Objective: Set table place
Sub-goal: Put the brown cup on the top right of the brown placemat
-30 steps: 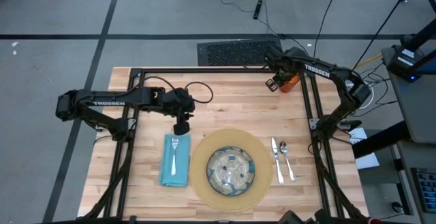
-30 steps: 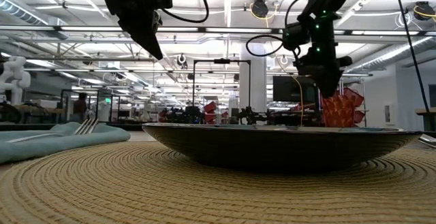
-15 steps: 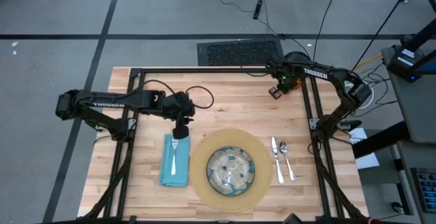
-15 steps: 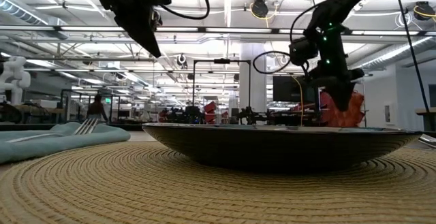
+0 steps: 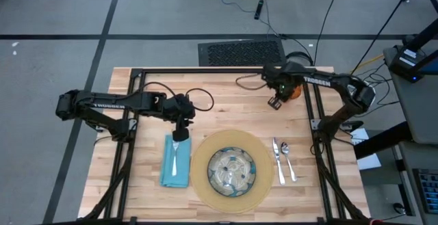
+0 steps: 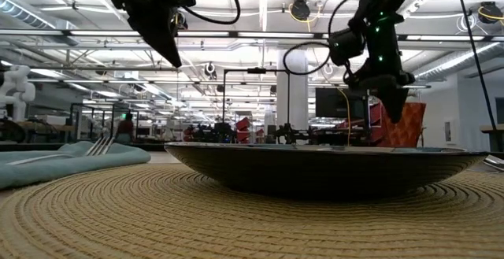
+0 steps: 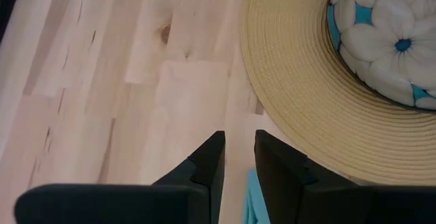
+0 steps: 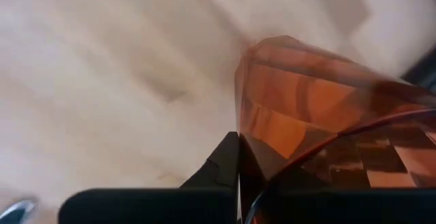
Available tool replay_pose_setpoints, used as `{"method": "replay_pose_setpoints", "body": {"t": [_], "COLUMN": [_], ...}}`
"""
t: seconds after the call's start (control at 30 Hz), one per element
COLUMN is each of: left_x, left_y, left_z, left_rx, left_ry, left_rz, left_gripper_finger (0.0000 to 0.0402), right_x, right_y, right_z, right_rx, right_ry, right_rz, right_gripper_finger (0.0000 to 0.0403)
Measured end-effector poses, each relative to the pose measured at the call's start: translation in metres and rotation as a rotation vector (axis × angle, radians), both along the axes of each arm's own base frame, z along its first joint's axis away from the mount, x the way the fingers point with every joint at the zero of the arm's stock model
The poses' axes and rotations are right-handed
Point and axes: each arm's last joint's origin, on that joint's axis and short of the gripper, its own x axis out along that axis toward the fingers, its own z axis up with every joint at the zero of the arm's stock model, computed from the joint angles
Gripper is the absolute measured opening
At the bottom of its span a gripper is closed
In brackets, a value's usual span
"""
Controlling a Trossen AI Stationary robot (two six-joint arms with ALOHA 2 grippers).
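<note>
Gripping orange cup (image 8: pixel 320 108) by its rim, right pincer (image 8: pixel 238 157).

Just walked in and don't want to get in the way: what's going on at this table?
The robot is setting a place. On the table the mat, bowl, napkin with fork, knife and spoon are already laid out. The right tool has shut on the rim of the orange cup at the far right of the table. The left tool hovers, holding nothing, above the napkin's far end.
</note>
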Motion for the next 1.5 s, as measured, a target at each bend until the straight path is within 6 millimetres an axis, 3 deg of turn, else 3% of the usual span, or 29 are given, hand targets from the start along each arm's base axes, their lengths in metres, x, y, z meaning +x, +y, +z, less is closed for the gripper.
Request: {"method": "replay_pose_setpoints", "body": {"t": [0.3,0.5,0.8,1.2,1.5], "left_x": [-0.002,-0.003,-0.003,-0.002,-0.003], "left_y": [-0.003,-0.003,-0.004,-0.013,-0.014], "left_z": [-0.002,-0.002,-0.002,-0.002,-0.002], "left_rx": [-0.004,-0.006,-0.018,-0.017,-0.028], "left_ry": [0.031,0.038,0.033,0.033,0.034], "left_rz": [-0.008,-0.006,0.011,-0.023,-0.012], "left_gripper_finger": [0.0066,0.0066,0.0066,0.0066,0.0066], "right_x": [0.034,0.047,0.071,0.095,0.123], "right_y": [0.064,0.093,0.114,0.131,0.147], "right_z": [0.004,0.006,0.02,-0.016,0.007], "right_rx": [0.067,0.077,0.083,0.135,0.159], "right_ry": [-0.05,-0.083,-0.252,-0.09,-0.118], "right_rz": [0.184,0.248,0.307,0.361,0.415], "right_gripper_finger": [0.0001,0.0,0.0,0.0,0.0]}}
